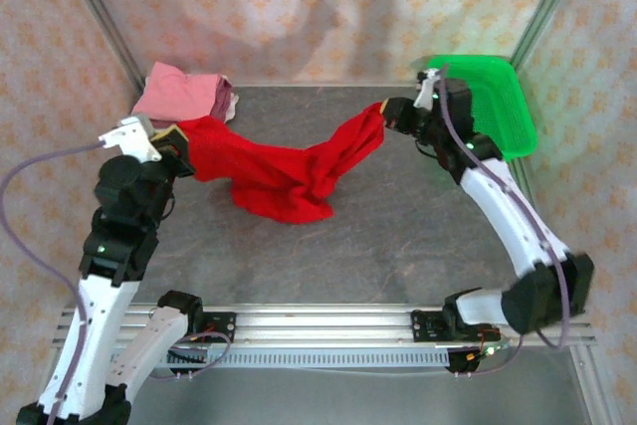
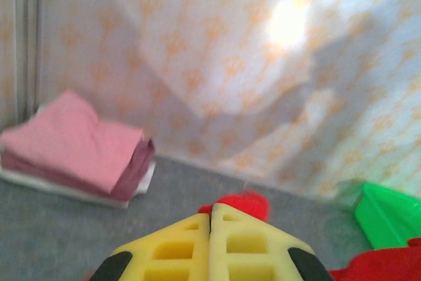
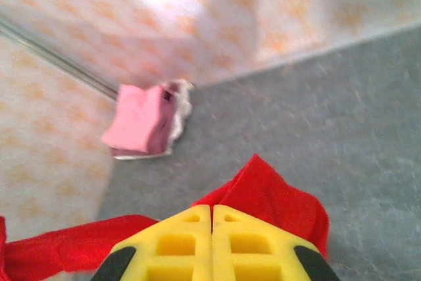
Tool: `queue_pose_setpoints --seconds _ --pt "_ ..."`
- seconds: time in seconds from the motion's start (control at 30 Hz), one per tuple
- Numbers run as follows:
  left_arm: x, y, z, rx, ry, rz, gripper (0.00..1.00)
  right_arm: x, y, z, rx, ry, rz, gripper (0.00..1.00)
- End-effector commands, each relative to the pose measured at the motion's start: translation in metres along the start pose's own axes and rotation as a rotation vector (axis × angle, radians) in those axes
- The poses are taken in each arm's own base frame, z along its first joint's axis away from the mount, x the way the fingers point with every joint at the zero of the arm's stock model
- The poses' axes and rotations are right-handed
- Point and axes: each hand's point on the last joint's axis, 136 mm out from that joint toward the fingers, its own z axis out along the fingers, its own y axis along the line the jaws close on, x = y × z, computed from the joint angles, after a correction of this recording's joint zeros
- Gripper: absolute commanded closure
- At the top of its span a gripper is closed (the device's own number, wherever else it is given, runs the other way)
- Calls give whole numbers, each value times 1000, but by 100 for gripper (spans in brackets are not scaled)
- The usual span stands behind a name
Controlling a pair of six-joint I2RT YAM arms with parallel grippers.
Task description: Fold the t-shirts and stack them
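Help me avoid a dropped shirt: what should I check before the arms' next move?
1. Left fingers shut on red t-shirt: ok.
2. Right fingers shut on its other end: ok.
3. Cloth stretched flat between them: not ok, the middle sags in a bunch.
4. Folded stack neat in the far left corner: ok.
5. Which edge is gripped, hem or shoulders: cannot tell.

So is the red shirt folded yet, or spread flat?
Neither. The red shirt is held at each end by shut jaws, left and right, its middle sagging bunched onto the table.
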Motion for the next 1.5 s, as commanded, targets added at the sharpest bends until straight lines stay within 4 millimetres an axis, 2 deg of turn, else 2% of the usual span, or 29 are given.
queue_pose_setpoints --seconds 0.0,0.1,0.17,0.27,0.33,0.43,0.47,0.53,0.6,0.67,0.73,0.8,0.83,0.87,0.97,1.03,1.1,1.13,1.17,1.2,1.23,1.3,1.37,1.4,1.47 --pt "-63 -18 -36 64 -183 134 100 -19 24 -60 -5 -110 -105 100" --pt "-98 -29 -70 109 -295 171 100 -33 44 -118 -15 -223 -173 100" --pt "-116 -33 -94 129 -359 200 100 -33 58 -155 -41 -267 -216 100" --pt "-134 -29 -118 101 -407 214 100 -30 56 -190 1 -312 -217 100" --pt "-142 -29 -133 100 -425 238 100 -27 52 -207 33 -328 -200 100" --pt "-158 -15 -164 25 -495 266 100 -24 44 -235 84 -387 -176 100" --pt "-163 -11 -173 6 -520 273 100 -22 38 -239 110 -399 -169 100" --pt "-167 -8 -178 -17 -529 271 100 -20 29 -239 149 -396 -138 100" --pt "-169 -16 -167 3 -489 295 100 -20 21 -233 181 -379 -103 100" --pt "-171 -20 -138 -23 -434 324 100 -24 0 -223 293 -378 -61 100" --pt "-168 -17 -92 -109 -376 378 100 -27 -23 -204 417 -347 -46 100" --pt "-161 -20 -31 -166 -314 446 100 -34 -42 -176 510 -309 -40 100" --pt "-154 -24 7 -162 -274 471 100 -38 -53 -156 553 -277 -36 100" --pt "-149 -28 45 -135 -231 460 100 -41 -63 -135 584 -248 -23 100" --pt "-131 -18 158 -91 -107 358 100 -47 -99 -70 646 -155 37 100" --pt "-90 -13 237 -74 15 373 100 -45 -130 -30 694 -105 81 100" --pt "-46 -3 301 -74 136 383 100 -31 -167 12 731 -22 151 100" --pt "-18 5 331 -81 209 389 99 -24 -184 29 751 21 184 88" --pt "9 10 353 -83 279 398 81 -16 -195 41 772 61 203 72" --pt "21 9 365 -77 311 407 54 -14 -201 48 781 72 204 63" --pt "34 8 373 -75 340 422 33 -13 -203 53 776 70 210 57" --pt "46 3 376 -87 363 463 22 -17 -196 57 734 48 198 48" --pt "51 -2 367 -117 388 479 20 -17 -174 59 659 59 122 43" --pt "54 -6 360 -117 414 470 19 -13 -163 59 623 79 81 42" --pt "65 -21 337 -108 496 449 15 9 -133 61 534 146 -43 42"
